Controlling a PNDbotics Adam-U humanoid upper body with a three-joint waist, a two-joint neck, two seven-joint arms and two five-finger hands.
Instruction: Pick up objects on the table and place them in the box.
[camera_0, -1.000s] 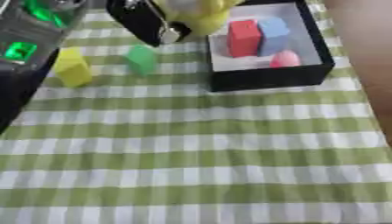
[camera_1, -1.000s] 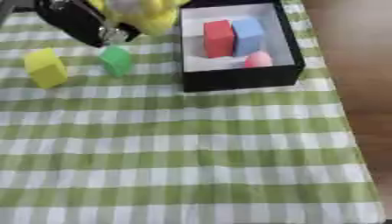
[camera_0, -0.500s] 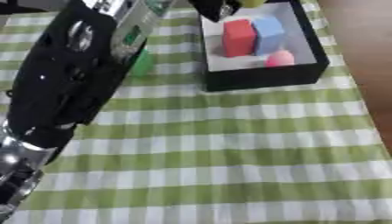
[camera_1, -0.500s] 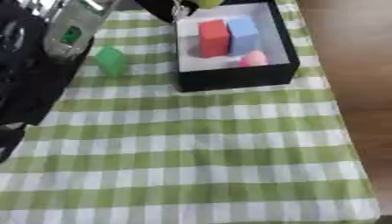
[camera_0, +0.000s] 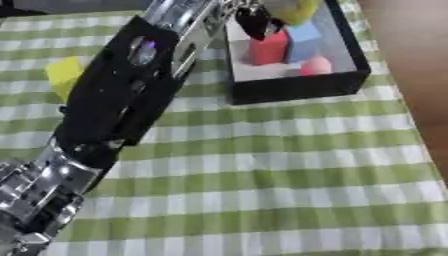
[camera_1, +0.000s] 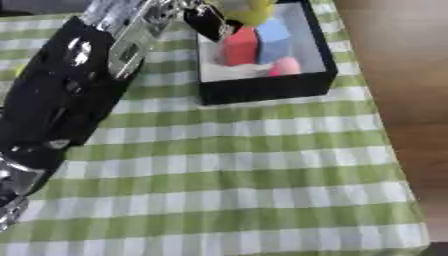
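My left arm (camera_0: 122, 105) stretches from the lower left up to the black box (camera_0: 297, 88) at the top. My left hand (camera_0: 256, 21) hangs over the box's white inside, its dark fingers curled round a yellow object (camera_0: 293, 9). Inside the box stand a red block (camera_0: 269, 49) and a blue block (camera_0: 304, 40), with a pink rounded piece (camera_0: 315, 65) in front of them. A yellow block (camera_0: 63, 75) lies on the checked cloth at the left, partly behind the arm. My right hand shows in neither view.
The green-and-white checked cloth (camera_1: 245, 170) covers the table. Its right edge drops off to brown floor (camera_1: 411, 75) just beyond the box. My arm fills the left side and hides what lies beneath it.
My left arm has reached further right, bringing the yellow object from beside the box to above its inside. The arm now hides the green block. The camera has barely shifted.
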